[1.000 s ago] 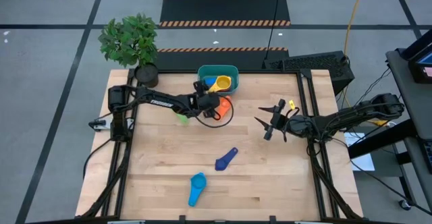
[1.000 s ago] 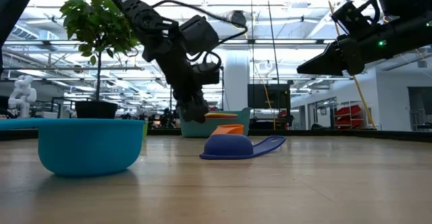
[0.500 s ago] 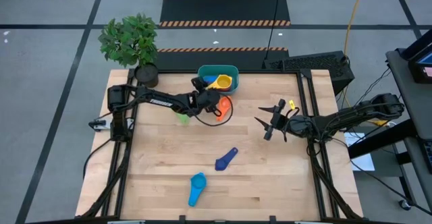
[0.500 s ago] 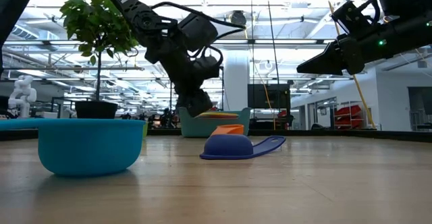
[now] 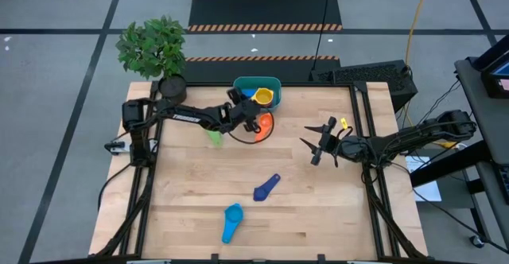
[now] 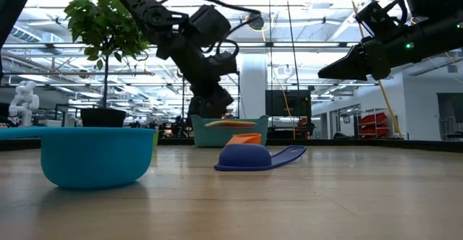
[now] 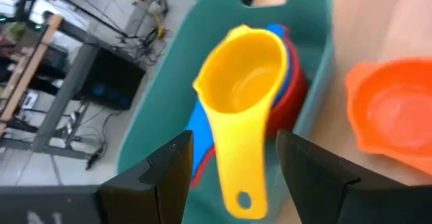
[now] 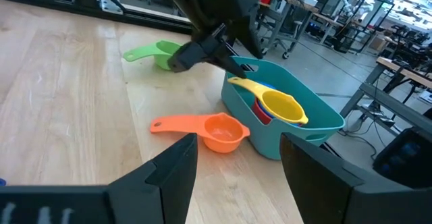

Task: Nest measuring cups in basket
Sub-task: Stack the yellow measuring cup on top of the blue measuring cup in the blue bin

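The teal basket [image 5: 238, 84] sits near the table's far edge. In it a yellow cup [image 7: 243, 89] lies nested on a red cup [image 7: 291, 92] and a blue one [image 7: 201, 131]. The orange cup [image 5: 263, 125] rests on the table just near-side of the basket, and the green cup [image 5: 215, 137] lies to its left. A dark blue cup [image 5: 266, 188] and a light blue cup [image 5: 231, 220] lie nearer the front edge. My left gripper [image 5: 249, 114] hovers open at the basket's near side, above the yellow cup's handle [image 7: 235, 183]. My right gripper [image 5: 312, 146] waits open, raised over the table's right part.
A potted plant in a black pot [image 5: 171, 85] stands at the far left corner, close to the left arm. Bare wood lies in the middle of the table between the cups. In the low view, the light blue cup [image 6: 98, 157] and the dark blue cup [image 6: 253, 155] stand nearest the front.
My left gripper has risen from low beside the orange cup and shifted a little toward the far edge, over the basket's near rim. The yellow cup has shifted a little in the basket; the other cups and the basket have stayed where they were.
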Controlling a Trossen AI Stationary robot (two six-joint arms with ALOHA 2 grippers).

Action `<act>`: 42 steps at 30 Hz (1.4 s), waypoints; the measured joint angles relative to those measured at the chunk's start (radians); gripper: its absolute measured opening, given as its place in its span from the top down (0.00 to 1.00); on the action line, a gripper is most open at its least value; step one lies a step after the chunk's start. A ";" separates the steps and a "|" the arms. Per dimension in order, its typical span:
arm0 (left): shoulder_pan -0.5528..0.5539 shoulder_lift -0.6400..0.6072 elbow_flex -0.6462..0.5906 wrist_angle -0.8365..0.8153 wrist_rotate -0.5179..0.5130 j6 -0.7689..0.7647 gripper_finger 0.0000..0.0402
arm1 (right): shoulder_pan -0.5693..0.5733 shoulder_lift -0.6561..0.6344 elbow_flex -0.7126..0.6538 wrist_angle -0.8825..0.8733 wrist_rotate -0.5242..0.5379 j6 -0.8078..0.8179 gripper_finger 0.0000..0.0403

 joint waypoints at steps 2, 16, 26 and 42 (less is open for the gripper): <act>0.013 0.003 0.000 -0.021 0.009 0.010 0.46 | 0.000 0.000 0.000 0.000 0.000 0.000 0.50; 0.133 -0.008 0.258 -0.466 0.322 0.078 0.46 | 0.000 0.000 0.000 0.000 0.000 0.001 0.50; 0.225 -0.007 0.291 -0.548 0.590 0.172 0.31 | 0.000 0.000 0.000 0.000 -0.003 0.009 0.50; 0.272 0.050 0.289 -0.474 0.643 0.205 0.20 | 0.000 0.000 0.000 0.016 -0.051 0.007 0.50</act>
